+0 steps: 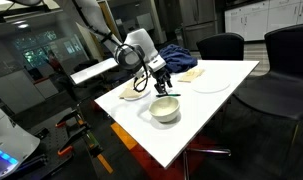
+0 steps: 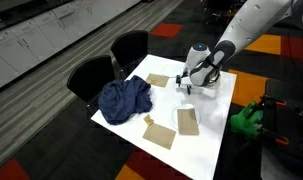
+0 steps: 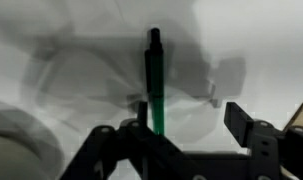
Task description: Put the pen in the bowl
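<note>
The pen (image 3: 154,90) is dark green, the bowl (image 1: 165,110) cream, the cloth (image 2: 124,100) blue.

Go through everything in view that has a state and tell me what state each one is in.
end effector: above the table; open or shut unclear.
pen: between the end effector's fingers, not in the bowl; grip unclear.
bowl: upright, looks empty.
blue cloth: crumpled in a heap.
plate: lying flat, looks empty.

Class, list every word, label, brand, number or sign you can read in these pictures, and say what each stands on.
No text can be read. The pen, the bowl and the blue cloth show no lettering; all views are too blurred for fine print.
</note>
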Controlling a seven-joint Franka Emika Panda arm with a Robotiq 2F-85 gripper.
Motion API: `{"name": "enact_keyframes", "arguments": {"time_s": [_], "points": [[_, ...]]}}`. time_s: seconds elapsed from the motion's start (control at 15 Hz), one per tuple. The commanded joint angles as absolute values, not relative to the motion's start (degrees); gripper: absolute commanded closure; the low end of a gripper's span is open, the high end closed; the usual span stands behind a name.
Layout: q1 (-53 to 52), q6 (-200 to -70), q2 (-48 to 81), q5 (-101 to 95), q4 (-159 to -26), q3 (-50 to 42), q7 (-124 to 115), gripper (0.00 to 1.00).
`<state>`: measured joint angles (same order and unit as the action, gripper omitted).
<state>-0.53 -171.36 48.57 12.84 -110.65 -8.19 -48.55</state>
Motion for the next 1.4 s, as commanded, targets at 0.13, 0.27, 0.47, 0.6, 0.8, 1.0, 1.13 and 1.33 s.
{"name": "enact_keyframes", "arguments": {"time_s": [0.13, 0.27, 0.47, 0.6, 0.8, 1.0, 1.13, 1.33], "points": [[0.3, -168.7, 49.5, 14.9, -108.5, -7.8, -46.4, 0.67], [-0.1, -168.0, 49.0, 14.7, -108.9, -8.3, -46.6, 0.81], [-1.1, -168.1, 47.6, 14.4, -110.1, -9.1, -46.9, 1.0], [-2.2, -168.1, 45.5, 14.1, -111.5, -9.9, -47.2, 0.98], [-4.8, -168.6, 41.5, 13.5, -115.1, -11.6, -47.7, 0.97], [-10.3, -167.8, 35.9, 11.9, -120.9, -16.6, -49.2, 0.97], [-14.6, -166.8, 32.4, 10.5, -125.0, -21.0, -50.5, 0.97], [-21.5, -166.3, 27.7, 6.8, -131.6, -28.3, -53.8, 0.97]]}}
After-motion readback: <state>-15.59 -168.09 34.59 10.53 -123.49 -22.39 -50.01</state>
